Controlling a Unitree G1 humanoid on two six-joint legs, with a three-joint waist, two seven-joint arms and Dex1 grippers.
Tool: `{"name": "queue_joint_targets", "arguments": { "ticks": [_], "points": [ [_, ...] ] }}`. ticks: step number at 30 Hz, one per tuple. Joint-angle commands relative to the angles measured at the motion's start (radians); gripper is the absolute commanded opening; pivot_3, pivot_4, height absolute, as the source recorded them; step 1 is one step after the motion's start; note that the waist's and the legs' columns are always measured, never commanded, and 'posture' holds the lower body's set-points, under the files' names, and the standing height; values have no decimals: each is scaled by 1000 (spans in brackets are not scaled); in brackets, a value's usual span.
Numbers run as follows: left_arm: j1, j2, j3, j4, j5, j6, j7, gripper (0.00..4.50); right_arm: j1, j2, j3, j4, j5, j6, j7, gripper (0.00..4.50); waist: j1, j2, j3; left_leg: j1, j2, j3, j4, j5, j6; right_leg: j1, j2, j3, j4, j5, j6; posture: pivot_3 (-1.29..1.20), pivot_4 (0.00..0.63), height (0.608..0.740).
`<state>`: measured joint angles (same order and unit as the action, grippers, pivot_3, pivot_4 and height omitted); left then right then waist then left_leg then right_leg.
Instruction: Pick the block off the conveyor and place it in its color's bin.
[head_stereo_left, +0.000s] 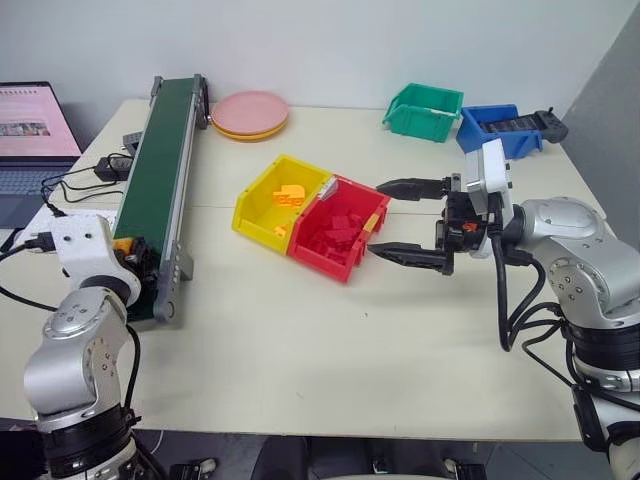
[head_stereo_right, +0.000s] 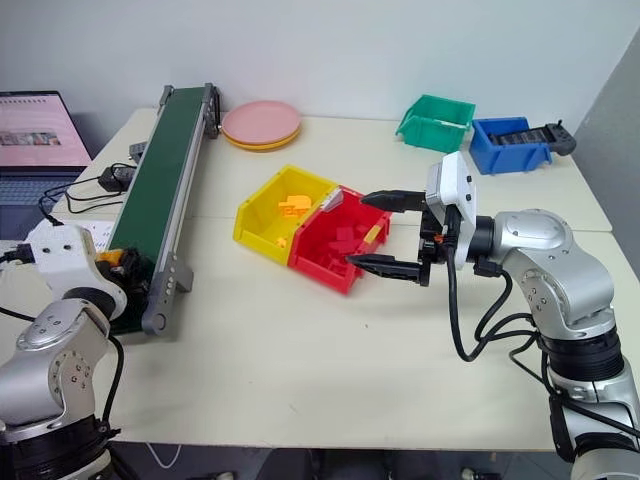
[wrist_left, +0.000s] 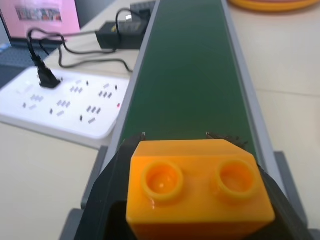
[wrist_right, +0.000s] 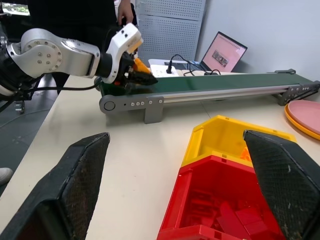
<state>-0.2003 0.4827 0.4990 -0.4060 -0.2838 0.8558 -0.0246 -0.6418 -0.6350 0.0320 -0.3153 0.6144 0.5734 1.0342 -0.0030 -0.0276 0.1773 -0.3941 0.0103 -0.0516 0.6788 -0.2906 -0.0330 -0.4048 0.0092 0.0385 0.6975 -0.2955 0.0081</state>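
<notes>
Orange-yellow block (wrist_left: 199, 187), two round studs on top, clamped in left gripper (wrist_left: 197, 200) above conveyor (head_stereo_left: 160, 170) near end; right gripper (head_stereo_left: 405, 222) spread wide beside red bin (head_stereo_left: 335, 240).

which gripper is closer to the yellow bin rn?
Right. The right gripper hangs open beside the red bin that adjoins the yellow bin. The left gripper is at the conveyor's near end, shut on the block.
</notes>
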Motion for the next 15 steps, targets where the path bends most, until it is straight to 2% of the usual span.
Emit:
{"name": "queue_joint_targets", "arguments": {
  "ticks": [1,8,11,15],
  "points": [
    [-44,62,-23,-120,11,21,-16,1537,-24,-13,-25,-14,11,-8,6,4500,0,0,0,0,0,0,0,0,0,0,0,0,0,0,0,0,150,740],
    [-182,162,-171,-104,-90,82,-213,1537,-19,-27,-40,-34,13,3,-15,4500,1,0,0,0,0,0,0,0,0,0,0,0,0,0,0,0,150,740],
    [-356,185,-342,101,-53,-7,-343,1537,12,-49,-73,-64,12,11,-49,4500,7,0,0,-1,0,0,0,0,0,0,0,-1,0,0,0,0,150,740],
    [-476,158,-436,301,5,-120,-391,1537,51,-65,-84,-118,12,39,-93,4500,3,0,0,-1,-1,0,0,0,0,0,0,-1,-1,0,0,0,150,740]
  ]
}}
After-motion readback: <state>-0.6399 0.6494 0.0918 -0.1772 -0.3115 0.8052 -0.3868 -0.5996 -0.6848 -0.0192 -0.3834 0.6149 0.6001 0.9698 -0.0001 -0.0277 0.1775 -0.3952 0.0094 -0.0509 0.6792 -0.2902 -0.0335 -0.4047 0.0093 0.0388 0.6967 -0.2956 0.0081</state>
